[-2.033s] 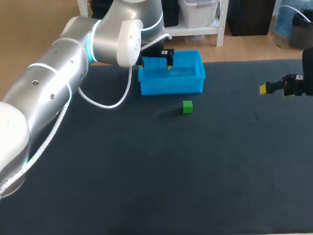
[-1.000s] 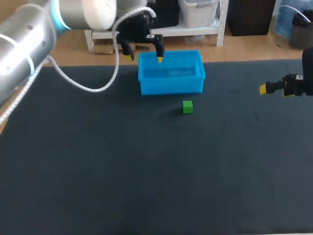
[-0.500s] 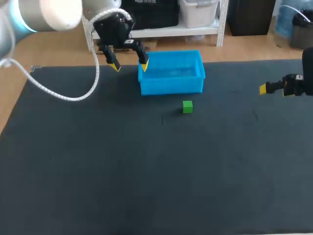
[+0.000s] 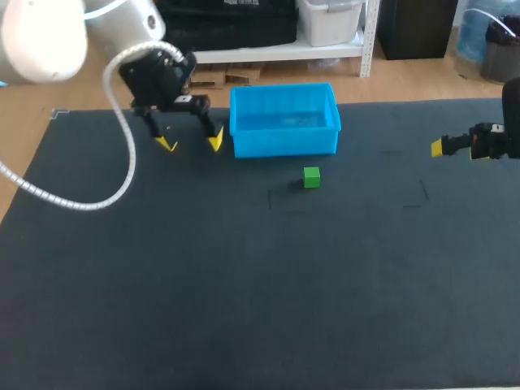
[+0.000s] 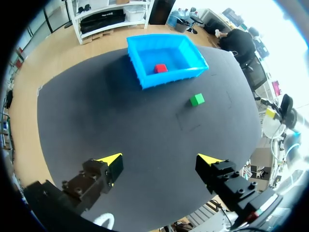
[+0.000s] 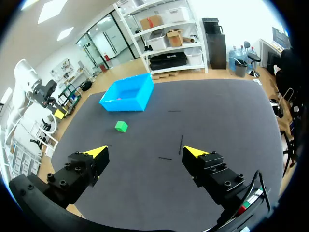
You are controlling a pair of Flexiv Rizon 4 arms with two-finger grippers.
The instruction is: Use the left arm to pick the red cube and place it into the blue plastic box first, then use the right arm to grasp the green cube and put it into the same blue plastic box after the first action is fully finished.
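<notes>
The blue plastic box (image 4: 284, 122) stands at the back middle of the dark table. In the left wrist view the red cube (image 5: 161, 68) lies inside the blue box (image 5: 166, 60). The green cube (image 4: 312, 177) sits on the table just in front of the box, also seen as the green cube (image 5: 196, 100) and the green cube (image 6: 121, 126). My left gripper (image 4: 191, 143) hangs open and empty just left of the box. My right gripper (image 4: 448, 146) is at the table's right edge, open and empty, far from the blue box (image 6: 128, 93).
Faint corner marks (image 4: 276, 199) are drawn on the dark mat (image 4: 244, 276) in front of the green cube. The left gripper (image 5: 159, 164) and the right gripper (image 6: 144, 154) have only bare mat ahead of them.
My left arm has lifted out of the box and swung left and down, its gripper open and empty. The right arm and the green cube have not moved.
</notes>
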